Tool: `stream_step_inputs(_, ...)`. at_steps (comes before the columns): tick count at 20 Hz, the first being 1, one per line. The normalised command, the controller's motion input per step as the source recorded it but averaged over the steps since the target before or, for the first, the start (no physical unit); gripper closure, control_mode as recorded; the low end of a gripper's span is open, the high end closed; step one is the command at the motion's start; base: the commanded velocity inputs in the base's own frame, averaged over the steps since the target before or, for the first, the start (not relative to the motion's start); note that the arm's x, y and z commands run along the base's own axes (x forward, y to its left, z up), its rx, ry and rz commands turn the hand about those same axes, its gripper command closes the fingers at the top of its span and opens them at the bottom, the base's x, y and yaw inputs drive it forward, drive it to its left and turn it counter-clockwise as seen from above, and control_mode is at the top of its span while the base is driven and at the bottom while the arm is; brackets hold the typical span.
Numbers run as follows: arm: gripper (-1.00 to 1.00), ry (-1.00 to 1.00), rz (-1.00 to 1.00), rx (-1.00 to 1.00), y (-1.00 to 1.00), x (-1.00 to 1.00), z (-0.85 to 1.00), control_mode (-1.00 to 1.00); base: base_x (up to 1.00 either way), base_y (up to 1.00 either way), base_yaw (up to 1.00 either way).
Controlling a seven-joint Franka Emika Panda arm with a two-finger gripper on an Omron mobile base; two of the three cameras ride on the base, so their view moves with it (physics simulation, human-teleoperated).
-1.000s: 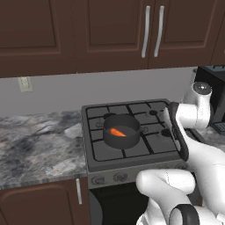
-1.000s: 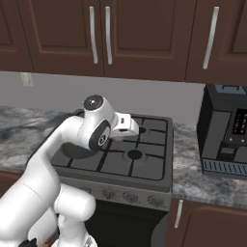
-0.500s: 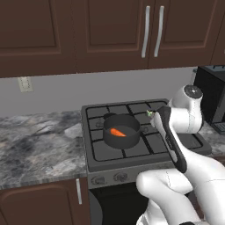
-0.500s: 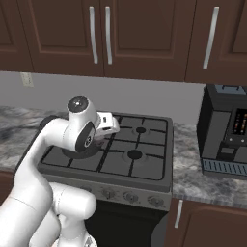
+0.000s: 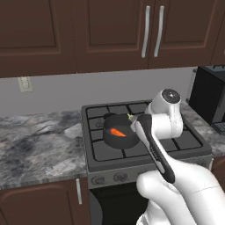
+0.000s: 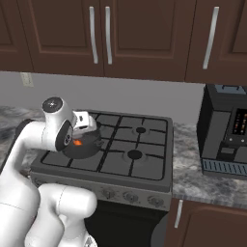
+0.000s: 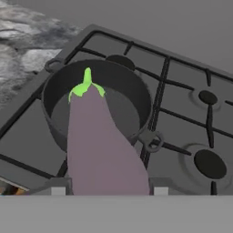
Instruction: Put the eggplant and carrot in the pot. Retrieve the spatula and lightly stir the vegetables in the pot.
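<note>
Fingers (image 7: 58, 191) showed as small grey tips at the bottom of the hand view, one on each side of the eggplant (image 7: 100, 150), which they clamped at its thick end. Gripper (image 7: 109, 191) held it pointing forward, stem end out over the pot (image 7: 57, 86). Eggplant skin was smooth, matte purple, oblong and fat toward the grip, narrower toward a bright green cap with a short stem. That green tip sat above the pot's inside, not touching the floor as far as could be told.

Pot was round, low, dark grey metal with straight walls and a small loop handle (image 7: 152, 139) on the near rim. It stood on the front left burner of the stove (image 5: 99, 154). Carrot (image 5: 117, 132) lay inside on the pot floor in the left base view, small, bright orange, tapered. In the right base view a bit of orange showed in the pot (image 6: 89, 147) beside the arm's wrist. A sliver of green stem poked out at the wrist in the left base view, just over the far rim.

Stove top was dark with black cast grates in a grid; the other burners were bare, so open room lay to the right and behind the pot. Grey marbled counter (image 5: 39, 145) ran left of the stove, flat and open. Black coffee machine (image 6: 224, 130) stood on the counter right of the stove, well apart from the pot. Dark brown cabinets (image 5: 110, 30) with silver bar handles hung above.
</note>
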Motion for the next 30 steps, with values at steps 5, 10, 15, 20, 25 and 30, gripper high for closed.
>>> stream_step_inputs(5, 1.00, 0.06, 0.00, 0.00, 0.61, 0.03, -0.01, -1.00, 0.00, 0.00, 0.00)
stream_step_inputs(10, 1.00, 0.05, 0.00, 0.00, 0.37, 0.16, -0.09, -1.00, 0.00, 0.00, 0.00)
stream_step_inputs(15, 1.00, 0.02, 0.00, 0.00, 0.03, 0.19, -0.01, -1.00, 0.00, 0.00, 0.00)
stream_step_inputs(20, 1.00, 0.00, 0.00, 0.00, 0.00, 0.40, -0.03, -1.00, 0.00, 0.00, 0.00)
stream_step_inputs(25, 1.00, 0.05, 0.00, 0.00, 0.00, 0.45, -0.40, -1.00, 0.00, 0.00, 0.00)
stream_step_inputs(30, 1.00, 0.11, 0.00, 0.00, 0.00, 0.29, -0.49, -1.00, 0.00, 0.00, 0.00)
